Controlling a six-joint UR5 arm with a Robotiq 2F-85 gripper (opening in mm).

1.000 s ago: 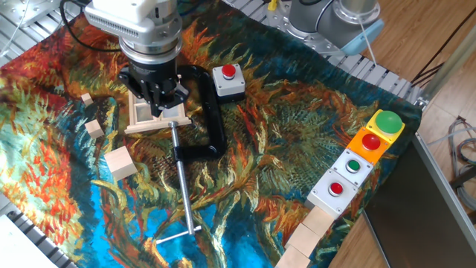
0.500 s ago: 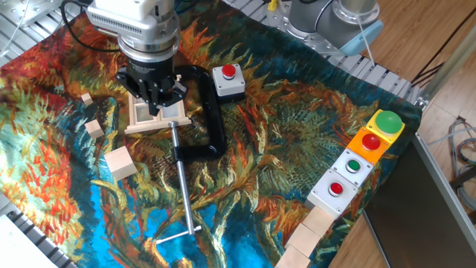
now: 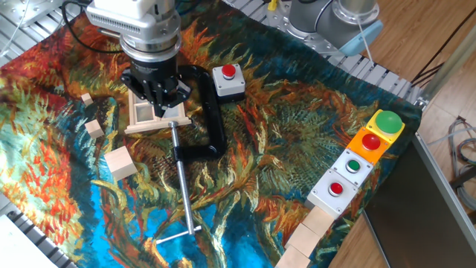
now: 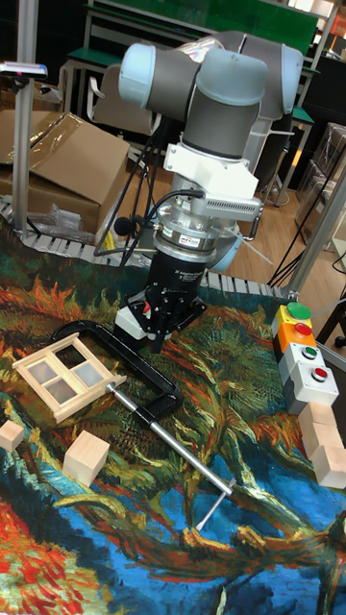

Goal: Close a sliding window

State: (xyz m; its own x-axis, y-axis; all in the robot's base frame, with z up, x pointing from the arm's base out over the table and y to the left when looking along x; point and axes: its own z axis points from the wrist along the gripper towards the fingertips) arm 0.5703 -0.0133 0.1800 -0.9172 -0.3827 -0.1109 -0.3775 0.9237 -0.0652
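Observation:
The sliding window (image 3: 141, 117) is a small pale wooden frame lying flat on the patterned cloth, at the left in the tall fixed view (image 4: 61, 376). My gripper (image 3: 159, 110) hangs over the window's right half, fingertips well above its surface. The black fingers converge to a point and nothing shows between them. In the tall fixed view the gripper (image 4: 157, 334) appears just beyond the window's far right corner. The gripper is not touching the frame. The gripper hides part of the right pane.
A black C-clamp (image 3: 210, 112) with a long silver screw rod (image 3: 184, 182) lies right of the window. A red-button box (image 3: 228, 80) sits behind it. Wooden cubes (image 3: 120, 164) lie at the left; more button boxes (image 3: 368, 149) and cubes (image 3: 309, 231) line the right edge.
The gripper shifted slightly left and then settled a touch lower over the window's right half. The window frame has not visibly moved.

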